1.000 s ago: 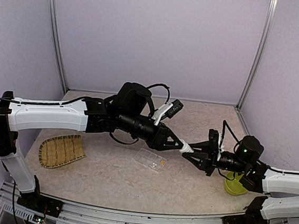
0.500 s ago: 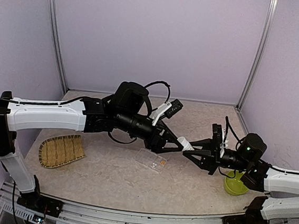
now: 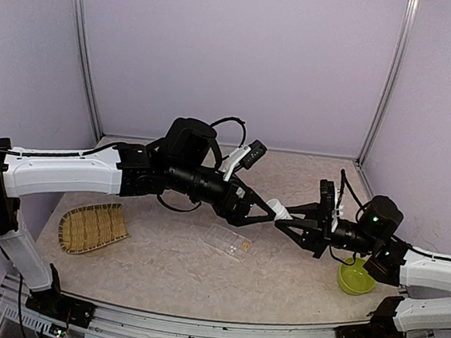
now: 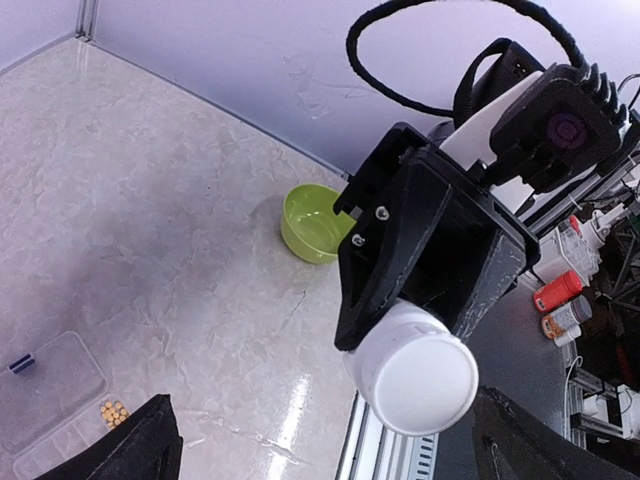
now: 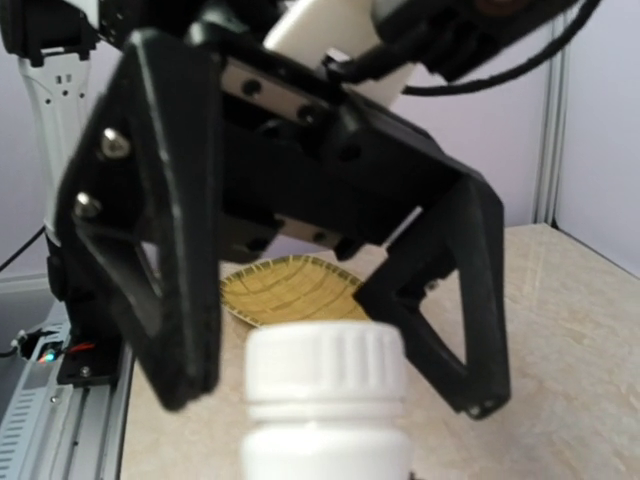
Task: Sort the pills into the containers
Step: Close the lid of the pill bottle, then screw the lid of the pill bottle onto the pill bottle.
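My right gripper (image 3: 294, 225) is shut on a white pill bottle (image 3: 283, 214) with its ribbed cap (image 5: 325, 365) on, held level above the table. My left gripper (image 3: 267, 214) faces it, open, its black fingers (image 5: 170, 250) spread on either side of the cap without touching it. Below them the clear compartment box, the container (image 3: 229, 241), lies on the table. In the left wrist view it (image 4: 50, 395) holds a cluster of orange-yellow pills (image 4: 113, 410) and one dark blue pill (image 4: 20, 362). The bottle's cap points at that camera between the right fingers (image 4: 385, 270).
A lime-green bowl (image 3: 355, 277) sits at the front right under the right arm. A woven bamboo tray (image 3: 92, 226) lies at the front left. Purple walls close the table on three sides. A metal rail runs along the near edge.
My left gripper has opened off the bottle's cap and drawn back a little to the left. The right gripper keeps the bottle and has barely shifted.
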Controlling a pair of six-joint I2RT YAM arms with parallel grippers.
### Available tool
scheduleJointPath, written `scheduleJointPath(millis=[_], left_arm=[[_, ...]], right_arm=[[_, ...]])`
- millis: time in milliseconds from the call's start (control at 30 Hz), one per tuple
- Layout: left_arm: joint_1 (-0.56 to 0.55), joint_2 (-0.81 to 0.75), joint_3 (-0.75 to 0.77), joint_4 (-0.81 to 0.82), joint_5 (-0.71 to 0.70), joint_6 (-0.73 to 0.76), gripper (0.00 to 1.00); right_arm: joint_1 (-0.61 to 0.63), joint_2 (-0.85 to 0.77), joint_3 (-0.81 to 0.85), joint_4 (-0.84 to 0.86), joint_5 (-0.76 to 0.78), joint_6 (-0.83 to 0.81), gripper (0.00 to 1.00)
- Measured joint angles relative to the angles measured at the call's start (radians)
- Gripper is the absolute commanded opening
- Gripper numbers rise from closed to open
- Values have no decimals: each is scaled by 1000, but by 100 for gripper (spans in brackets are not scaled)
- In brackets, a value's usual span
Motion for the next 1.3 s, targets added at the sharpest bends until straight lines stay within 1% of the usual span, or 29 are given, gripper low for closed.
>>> scheduleJointPath(millis=[300,467,600,733,867,933,1067,1167,1300], left_arm=[[-12,0,32,-37,-28,-6,99],[0,8,32,-75,-72,-12,93],[9,7,20,-81,-91,-24,90],[40,7,-19,-84,-135,-42,89],[72,6,-40,-89,-159,-54,90],[74,-1,-46,-79,-150,-54,93],[64,-35,-66,-26,-72,-56,96],[57,-42,-60,9,-19,-69,95],[50,-14,-29,19,26,-123,92]], right_arm=[[0,-16,1,-28,26,-8,24],[0,-30,1,-37,34,-10,25],[0,-35,1,-45,42,-10,25],[0,-54,1,-45,33,-10,25],[0,-59,1,-46,34,-11,25],[0,-58,1,-50,41,-14,24],[0,-45,3,-65,81,-24,25],[0,-26,14,-87,111,-44,24],[0,6,52,-132,144,-78,24]])
